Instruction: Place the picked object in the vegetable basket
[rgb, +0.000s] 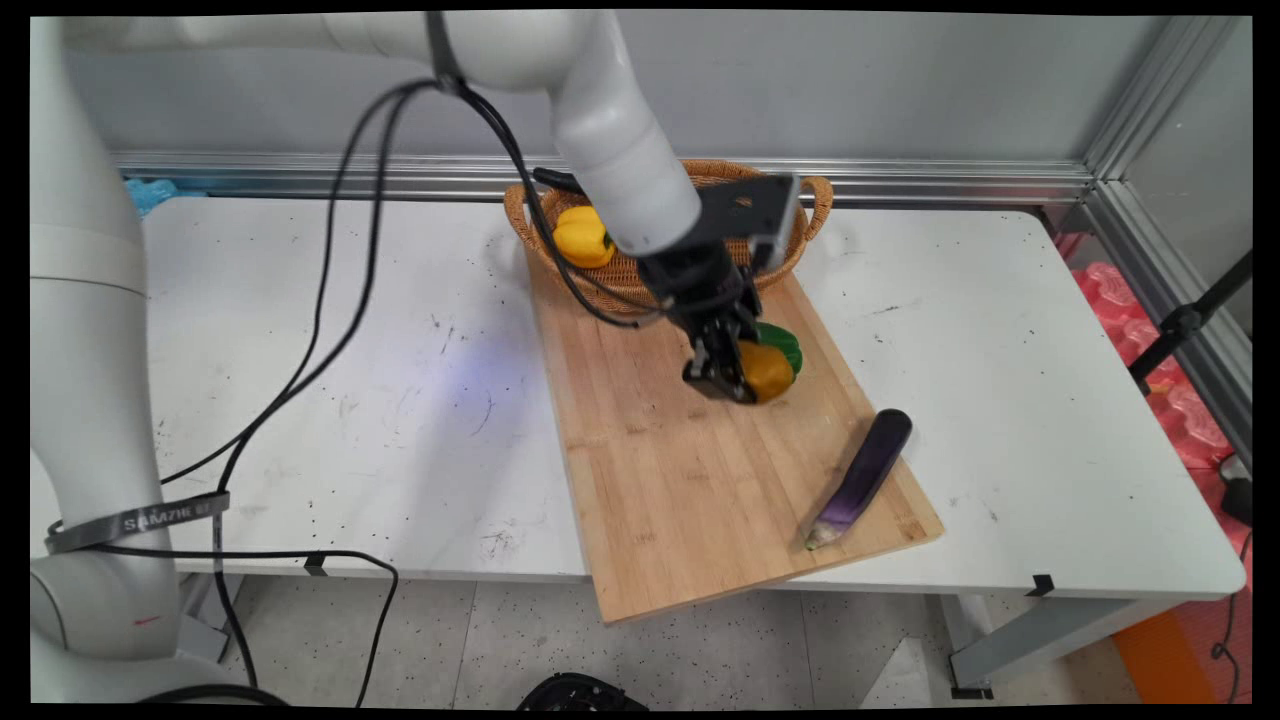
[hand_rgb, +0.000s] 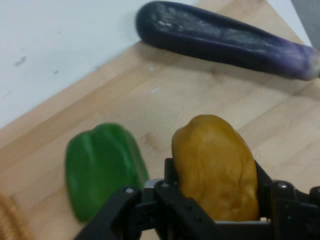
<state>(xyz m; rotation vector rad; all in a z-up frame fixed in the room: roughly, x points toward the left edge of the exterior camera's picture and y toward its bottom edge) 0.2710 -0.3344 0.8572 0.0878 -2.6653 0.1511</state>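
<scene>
Pinching anything, that gripper (rgb: 738, 380)? (visitor)

Yes. Both fingers (hand_rgb: 171, 172) closed against the sides of an orange pepper (rgb: 770, 372) (hand_rgb: 215, 165), low over the middle of the cutting board (rgb: 660, 490). Can't tell from here whether the pepper rests on the wood or hangs just clear. (me)

Which way does it lie? (visitor)

Long axis runs out along the fingers, away from the hand; the rounded end sticks out past the tips, pointing roughly toward the board's right edge. Stalk end not visible. (me)

And around it? (visitor)

Green pepper (rgb: 784, 343) (hand_rgb: 102, 167) just beside it on the far side, on the board; touching or not, I can't say. Eggplant (rgb: 865, 475) (hand_rgb: 225, 40) well apart, along the board's right edge: dark blunt end toward the back, pale cut stalk end toward the near corner. Wicker basket (rgb: 818, 200) sits at the board's far end, a yellow pepper (rgb: 583, 236) inside, left part. White table (rgb: 300, 350) underneath all of it. (me)
</scene>
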